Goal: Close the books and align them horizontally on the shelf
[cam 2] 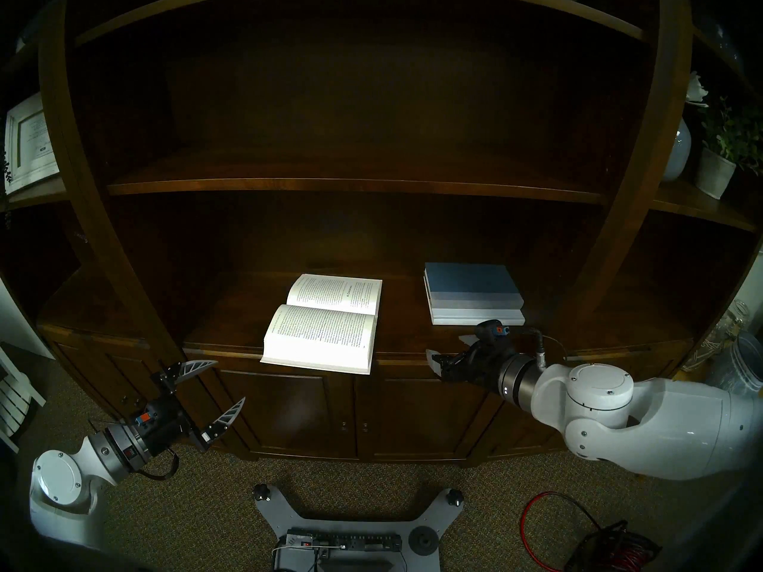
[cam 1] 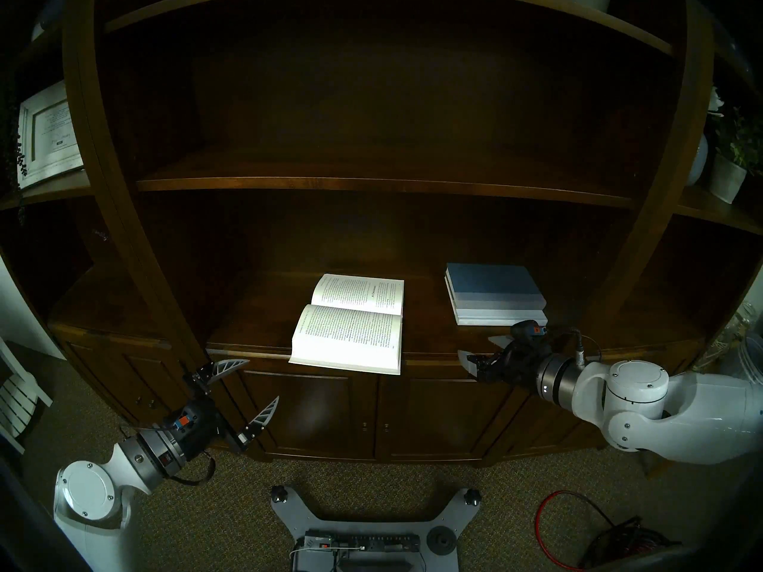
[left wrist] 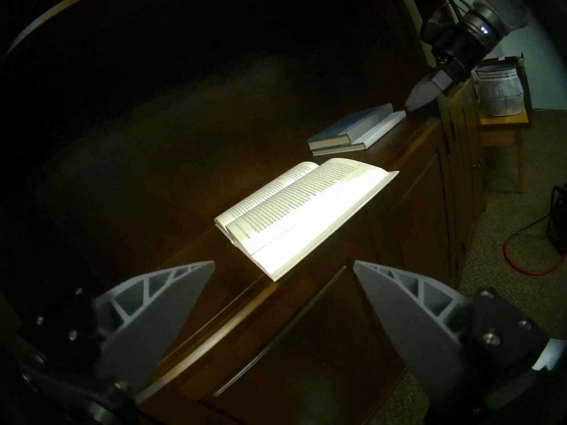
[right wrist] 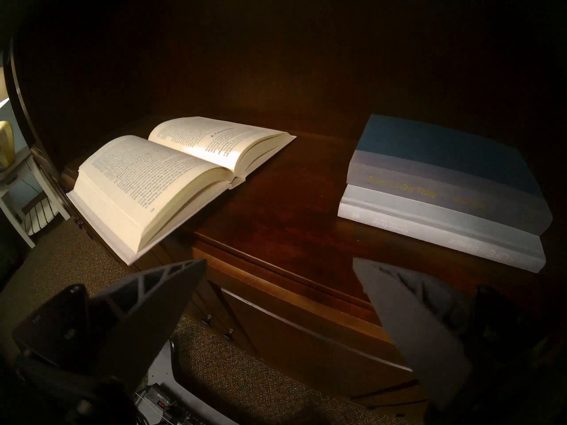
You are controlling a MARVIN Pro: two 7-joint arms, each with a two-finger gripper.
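Note:
An open book (cam 1: 351, 321) with cream pages lies face up mid-shelf (cam 1: 256, 311), and its near half juts over the front edge. To its right a shut blue hardcover (cam 1: 491, 284) lies flat on a shut white book (cam 1: 499, 317). My left gripper (cam 1: 262, 379) hangs open and empty in front of the ledge, above its height, left of the open book (left wrist: 303, 212). My right gripper (cam 1: 475, 346) is open and empty at the ledge's front edge, just in front of the stack. In the right wrist view the blue hardcover (right wrist: 445, 151) and the white book (right wrist: 429, 231) are ahead on the right, the open book (right wrist: 171, 176) on the left.
Cabinet doors (cam 1: 363, 410) sit under the ledge and a thinner shelf board (cam 1: 371, 185) runs above it. There is a framed picture (cam 1: 47, 137) far left and potted plants (cam 1: 728, 175) far right. On the carpet are my base (cam 1: 359, 530) and a red cable (cam 1: 553, 530). A metal pail (left wrist: 500, 90) stands on a side table.

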